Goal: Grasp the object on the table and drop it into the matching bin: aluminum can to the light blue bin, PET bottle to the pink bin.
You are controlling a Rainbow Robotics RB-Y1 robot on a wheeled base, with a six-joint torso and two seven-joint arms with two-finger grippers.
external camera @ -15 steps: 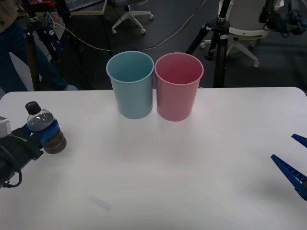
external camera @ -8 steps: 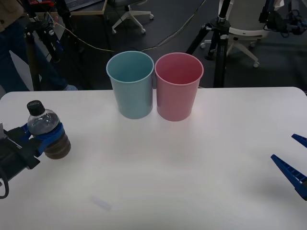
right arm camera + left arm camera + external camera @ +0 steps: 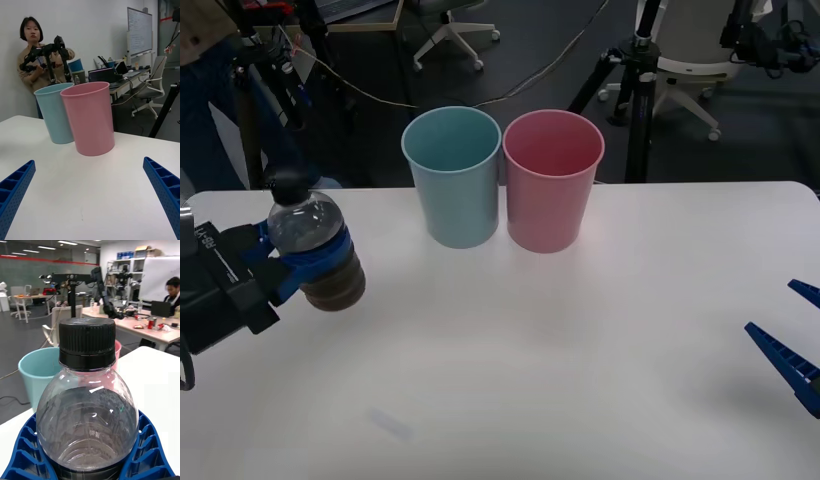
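Rising off the table (image 3: 600, 330) since a second ago, the PET bottle (image 3: 315, 250) in the front view now hangs higher and nearer the bins, clamped upright in the left gripper (image 3: 300, 268); the lift looks done, and the carry to the pink bin (image 3: 552, 180), past the light blue bin (image 3: 453, 175), remains. The right wrist view shows the right gripper (image 3: 90, 198) parked, its jaws wide and empty. The left wrist view shows blue fingers (image 3: 22, 453) hugging the bottle's body below its black cap (image 3: 87, 341).
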